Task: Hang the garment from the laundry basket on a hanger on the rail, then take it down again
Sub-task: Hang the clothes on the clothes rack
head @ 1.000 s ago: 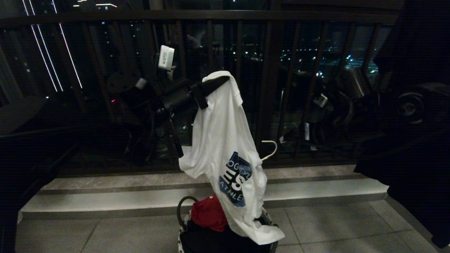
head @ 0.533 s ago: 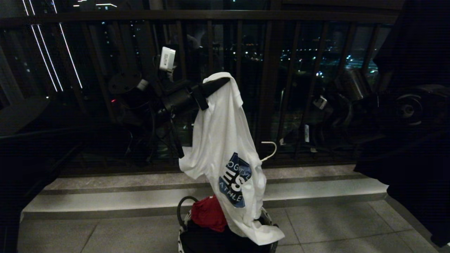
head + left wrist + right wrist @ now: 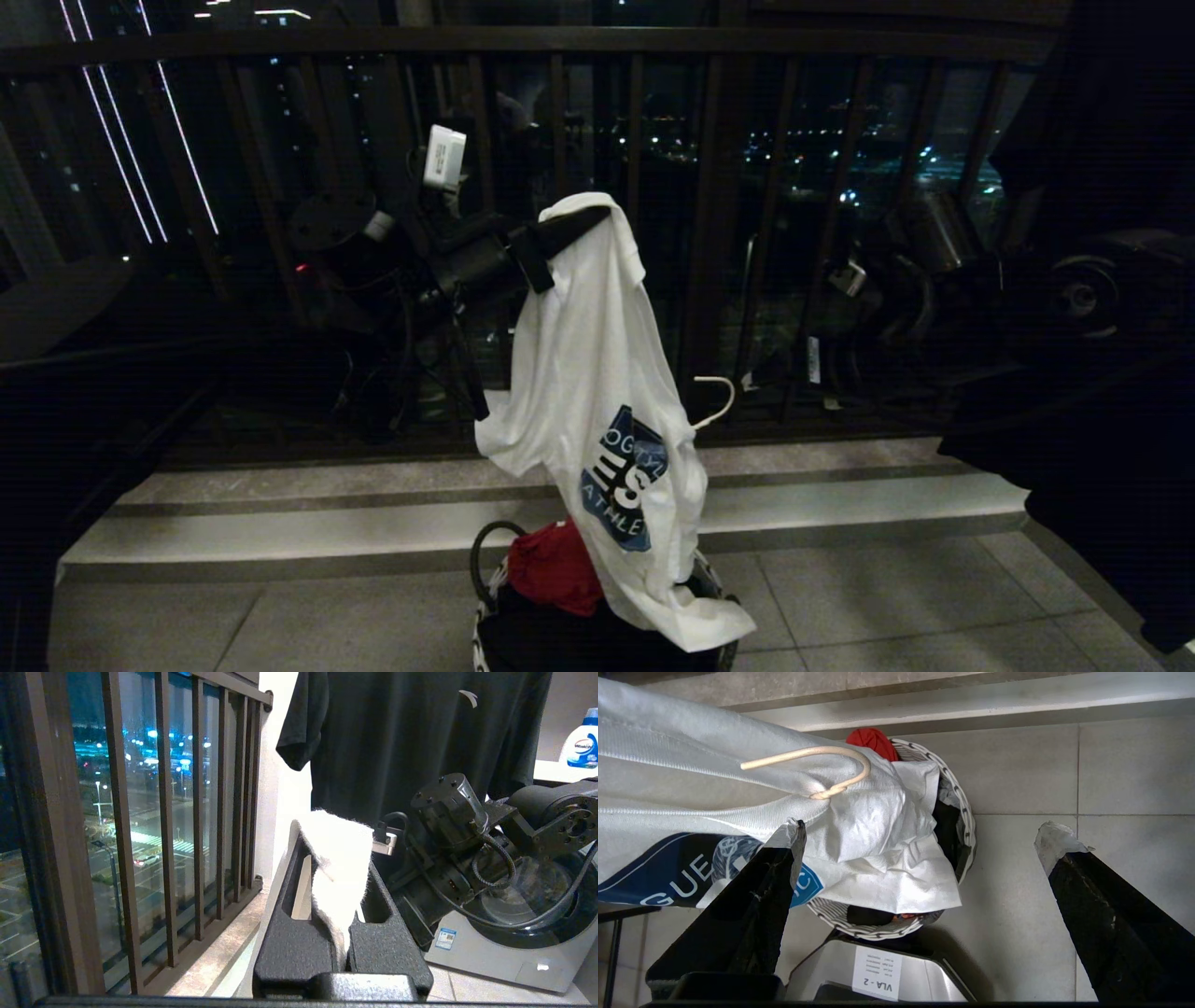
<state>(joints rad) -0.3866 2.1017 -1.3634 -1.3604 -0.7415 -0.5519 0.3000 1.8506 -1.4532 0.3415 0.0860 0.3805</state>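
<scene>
Darkness swallows most of our right arm at the right of the head view; its right gripper [image 3: 920, 830] gapes wide and empty above the laundry basket [image 3: 711, 581], whose lower half is cut off. Our left gripper [image 3: 569, 227] is clenched on the garment [image 3: 597, 392], which dangles from it into the basket, with the hanger [image 3: 715, 399] hook poking from its folds. Nothing has shifted since a second ago. Red cloth [image 3: 555, 567] sits in the basket; the balcony railing [image 3: 523, 42] stands behind, and a black garment [image 3: 411, 732] hangs beyond.
</scene>
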